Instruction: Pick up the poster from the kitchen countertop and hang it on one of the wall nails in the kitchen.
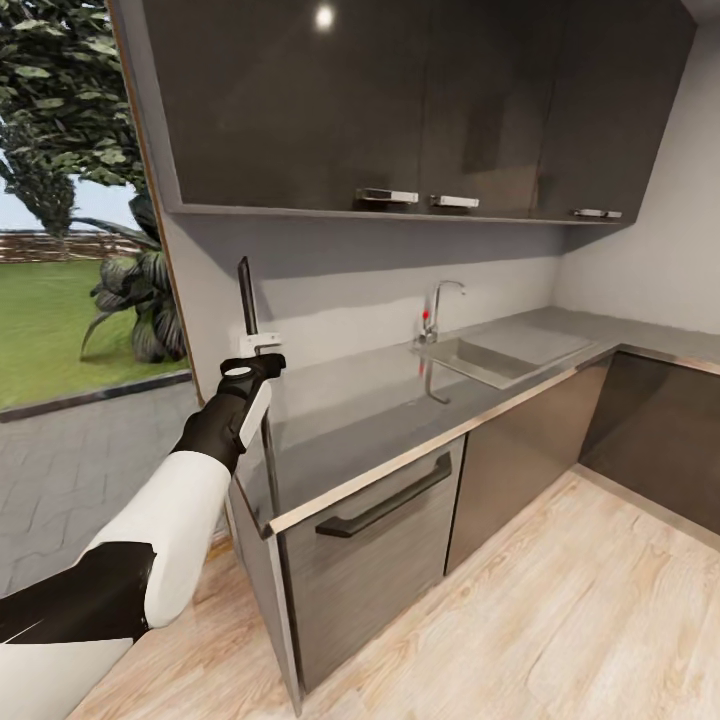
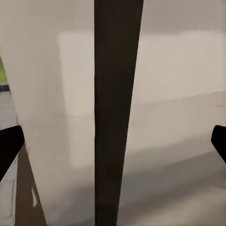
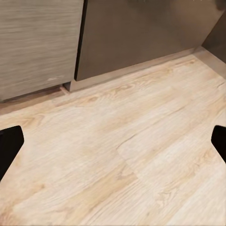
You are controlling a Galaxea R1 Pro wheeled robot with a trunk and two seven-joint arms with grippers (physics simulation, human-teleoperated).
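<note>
The poster [image 1: 245, 298] stands upright at the left end of the grey kitchen countertop [image 1: 360, 420], close to the wall. I see it edge-on as a thin dark strip, so its picture side is hidden. My left gripper [image 1: 259, 352] reaches up to its lower part. In the left wrist view the poster's dark edge [image 2: 117, 113] runs straight between the two fingertips [image 2: 9, 146], which stand wide apart, so my left gripper [image 2: 113, 146] is open around it. My right gripper [image 3: 113, 146] is open over the wood plank floor [image 3: 132, 155], with nothing between its fingers.
Glossy dark wall cabinets [image 1: 420, 100] hang low over the counter. An inset sink [image 1: 490, 360] with a chrome tap [image 1: 440, 305] lies to the right. Dark base cabinets [image 1: 370, 560] stand below. A large glass pane [image 1: 70, 250] borders the left.
</note>
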